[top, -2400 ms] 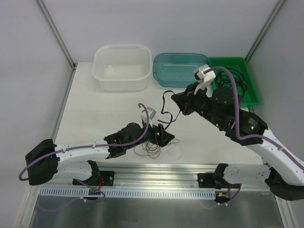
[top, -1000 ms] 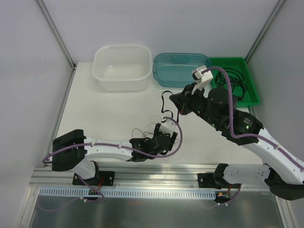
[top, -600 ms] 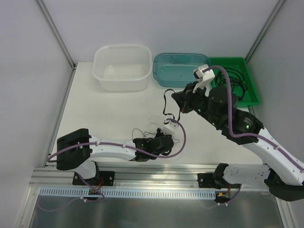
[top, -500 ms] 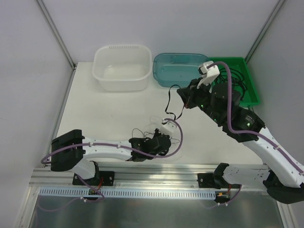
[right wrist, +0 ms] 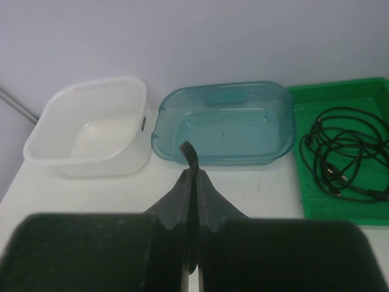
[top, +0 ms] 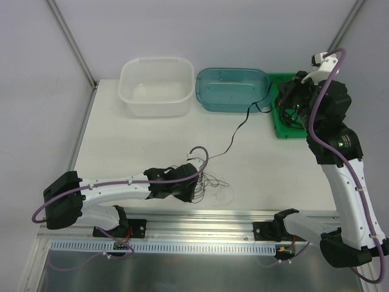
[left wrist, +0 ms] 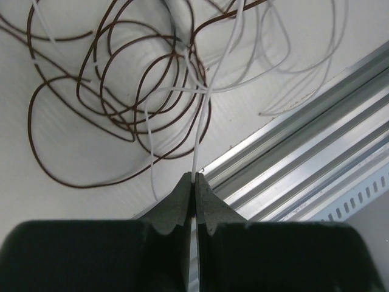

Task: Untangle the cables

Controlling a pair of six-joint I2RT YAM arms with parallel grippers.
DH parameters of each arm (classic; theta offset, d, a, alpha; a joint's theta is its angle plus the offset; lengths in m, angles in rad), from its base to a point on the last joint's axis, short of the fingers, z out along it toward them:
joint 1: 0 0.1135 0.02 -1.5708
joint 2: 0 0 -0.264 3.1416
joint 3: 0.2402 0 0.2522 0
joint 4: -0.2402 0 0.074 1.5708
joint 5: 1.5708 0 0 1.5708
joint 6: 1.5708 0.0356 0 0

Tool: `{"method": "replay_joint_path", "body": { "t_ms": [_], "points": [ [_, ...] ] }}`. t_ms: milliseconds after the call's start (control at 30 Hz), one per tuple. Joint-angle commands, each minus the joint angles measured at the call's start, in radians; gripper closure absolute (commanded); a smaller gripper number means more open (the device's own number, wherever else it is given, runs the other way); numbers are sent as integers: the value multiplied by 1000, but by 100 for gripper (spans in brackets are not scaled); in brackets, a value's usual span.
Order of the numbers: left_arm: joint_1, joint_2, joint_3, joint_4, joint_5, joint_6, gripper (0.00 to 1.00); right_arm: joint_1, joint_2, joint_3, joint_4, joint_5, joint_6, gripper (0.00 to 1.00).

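The thick black cable [top: 236, 132] runs from desk centre to the far-right corner, clamped in the right claw [right wrist: 192, 176], and appears nearly freed. The thin brown wire [left wrist: 115, 91] and the thin white cord [left wrist: 203, 115], the latter pinched by the left claw [left wrist: 194, 182], lie tangled at the near edge.

White tub [top: 156, 85], blue tub [top: 232, 89] and green tray [top: 281, 126] blocked the table's [top: 134, 146] far edge; a black cable [top: 236, 134] crossed the middle.
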State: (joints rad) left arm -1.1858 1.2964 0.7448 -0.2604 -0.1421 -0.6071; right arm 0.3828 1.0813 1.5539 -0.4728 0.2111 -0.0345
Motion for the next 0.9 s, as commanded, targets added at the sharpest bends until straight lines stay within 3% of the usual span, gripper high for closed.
{"method": "replay_joint_path", "body": {
  "t_ms": [0,267,433,533,700,867],
  "points": [
    [61,-51,-18,-140,180,-71,100,-79,2,72,53,-71,11,99],
    [216,-108,-53,-289,148,-89,100,-131,-9,43,39,-124,19,99],
    [261,-114,-32,-332,148,-63,100,-136,-40,-135,14,-144,21,99],
    [270,-115,-9,-336,147,-53,92,-134,-49,-283,-13,-157,31,99],
    [288,-137,48,-353,148,-31,68,-133,-5,-495,-3,-254,73,99],
    [394,-157,142,-362,205,46,43,-102,184,-577,-13,-285,64,98]
  ]
}}
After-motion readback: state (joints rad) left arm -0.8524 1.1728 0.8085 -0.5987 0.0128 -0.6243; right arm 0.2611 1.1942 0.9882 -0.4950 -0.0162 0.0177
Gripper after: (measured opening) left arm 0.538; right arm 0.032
